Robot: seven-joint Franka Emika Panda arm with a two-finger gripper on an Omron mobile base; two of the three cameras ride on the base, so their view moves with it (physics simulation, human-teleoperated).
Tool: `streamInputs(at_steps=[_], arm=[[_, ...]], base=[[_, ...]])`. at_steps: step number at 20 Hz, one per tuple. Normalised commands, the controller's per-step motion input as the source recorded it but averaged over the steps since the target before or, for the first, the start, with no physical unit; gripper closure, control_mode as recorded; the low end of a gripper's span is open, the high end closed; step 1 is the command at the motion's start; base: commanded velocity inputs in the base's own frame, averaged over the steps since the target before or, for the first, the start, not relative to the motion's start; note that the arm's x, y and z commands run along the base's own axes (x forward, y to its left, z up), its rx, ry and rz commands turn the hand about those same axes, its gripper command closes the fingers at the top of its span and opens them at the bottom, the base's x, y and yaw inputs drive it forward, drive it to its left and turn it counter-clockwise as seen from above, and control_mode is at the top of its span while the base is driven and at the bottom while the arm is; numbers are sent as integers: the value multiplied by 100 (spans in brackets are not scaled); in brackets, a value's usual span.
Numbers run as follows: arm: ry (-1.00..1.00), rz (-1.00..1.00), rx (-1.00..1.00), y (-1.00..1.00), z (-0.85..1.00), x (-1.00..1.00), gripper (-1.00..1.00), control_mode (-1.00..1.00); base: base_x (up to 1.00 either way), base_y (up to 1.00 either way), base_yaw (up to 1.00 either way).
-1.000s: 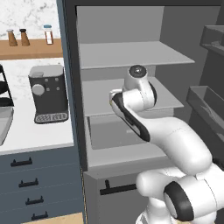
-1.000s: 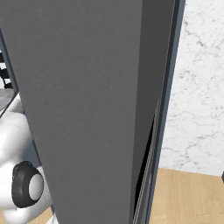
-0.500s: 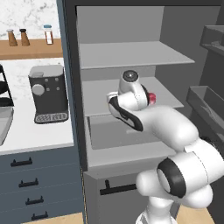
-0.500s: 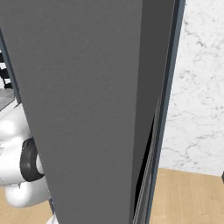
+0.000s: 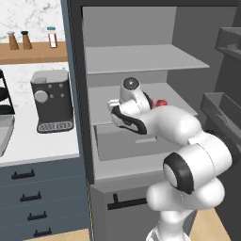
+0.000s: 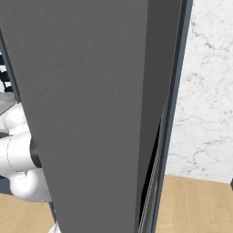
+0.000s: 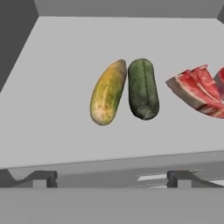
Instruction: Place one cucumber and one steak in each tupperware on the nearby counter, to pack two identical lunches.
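At centre frame in the hand view, two cucumbers lie side by side on a grey fridge shelf (image 7: 52, 87): a yellow-green cucumber (image 7: 107, 92) tilted to the right, and a dark green cucumber (image 7: 143, 89) just beside it, their upper ends touching. Red, marbled steak (image 7: 199, 91) lies at right, partly cropped by the frame edge.

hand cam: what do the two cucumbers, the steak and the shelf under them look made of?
Yellowish cucumber: mottled yellow-green rind, matte, looks like overripe vegetable skin.
Dark green cucumber: blotchy dark peel, matte.
Steak: raw meat by its look, red flesh with pale fat streaks, slight sheen.
Shelf: flat uniform grey, no grain or gloss; painted metal or plastic, can't tell.
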Motion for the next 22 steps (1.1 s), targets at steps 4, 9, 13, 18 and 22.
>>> streamInputs(at_steps=[4,9,13,18,22], arm=[[2,0,-1,12,-24,45,-100,-100],[1,-2,-1,0,-40,33,-100,-100],[0,-2,0,0,-26,35,-100,-100],[0,-3,0,0,-29,45,-100,-100],[0,-3,0,0,-18,54,-100,-100]], base=[[0,0,0],[0,0,0],[0,0,0],[0,0,0],[0,0,0]])
